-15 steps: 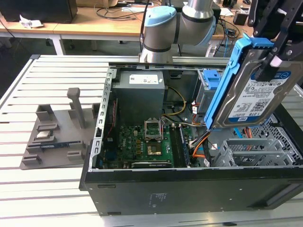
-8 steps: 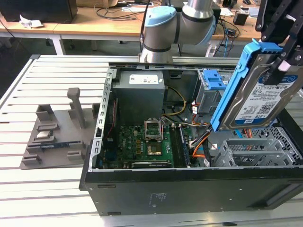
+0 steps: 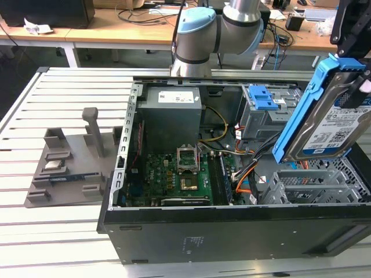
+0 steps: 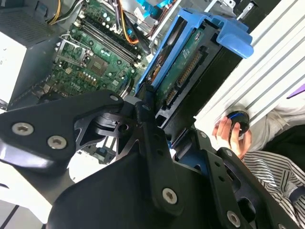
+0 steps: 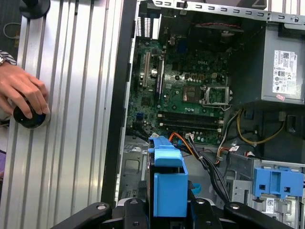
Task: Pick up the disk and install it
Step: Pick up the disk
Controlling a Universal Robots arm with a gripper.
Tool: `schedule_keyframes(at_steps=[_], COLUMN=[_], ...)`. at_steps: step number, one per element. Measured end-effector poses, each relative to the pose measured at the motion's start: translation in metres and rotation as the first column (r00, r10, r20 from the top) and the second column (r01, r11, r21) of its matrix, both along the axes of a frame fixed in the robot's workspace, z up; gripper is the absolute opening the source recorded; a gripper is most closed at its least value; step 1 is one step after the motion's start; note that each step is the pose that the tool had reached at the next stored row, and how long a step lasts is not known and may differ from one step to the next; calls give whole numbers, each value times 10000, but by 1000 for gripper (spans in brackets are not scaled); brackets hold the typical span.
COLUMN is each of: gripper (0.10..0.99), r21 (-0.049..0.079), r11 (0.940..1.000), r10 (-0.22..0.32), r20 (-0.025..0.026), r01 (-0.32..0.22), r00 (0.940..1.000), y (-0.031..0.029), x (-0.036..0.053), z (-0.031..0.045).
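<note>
Gripper (image 5: 169, 212) is clamped tight on the disk (image 3: 335, 124), which hangs tilted over the open PC case (image 3: 232, 237) at the exterior view's right. Loose cables (image 5: 208, 163) underneath could snag it, and I reckon that tilt might jam it going in.

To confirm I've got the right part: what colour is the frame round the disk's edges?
Bright blue; the frame on the disk shows best in the exterior view.

An open computer case (image 3: 232, 237) is laid on a slatted table (image 3: 69, 92). Inside, a green motherboard (image 3: 174, 174), a grey power supply (image 3: 171, 119) and a blue-latched cage (image 3: 255, 120) are seen. 1 grey fixture (image 3: 64, 174) is set beside it.
</note>
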State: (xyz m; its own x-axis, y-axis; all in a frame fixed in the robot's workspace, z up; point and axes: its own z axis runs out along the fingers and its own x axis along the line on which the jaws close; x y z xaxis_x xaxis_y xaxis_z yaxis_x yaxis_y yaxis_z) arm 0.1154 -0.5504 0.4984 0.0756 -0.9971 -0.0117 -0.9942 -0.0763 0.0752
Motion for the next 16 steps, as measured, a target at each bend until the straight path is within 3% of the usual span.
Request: schedule_keyframes(at_steps=[4, 8, 16], gripper=[365, 365, 365], r21=[-3, -3, -3], r11=[10000, 10000, 10000], r10=[0, 0, 0], r20=[-5, -6, -7], r01=[0, 0, 0], r00=[10000, 10000, 10000], y=[0, 0, 0], x=[128, 200, 269], z=[-39, -66, -102])
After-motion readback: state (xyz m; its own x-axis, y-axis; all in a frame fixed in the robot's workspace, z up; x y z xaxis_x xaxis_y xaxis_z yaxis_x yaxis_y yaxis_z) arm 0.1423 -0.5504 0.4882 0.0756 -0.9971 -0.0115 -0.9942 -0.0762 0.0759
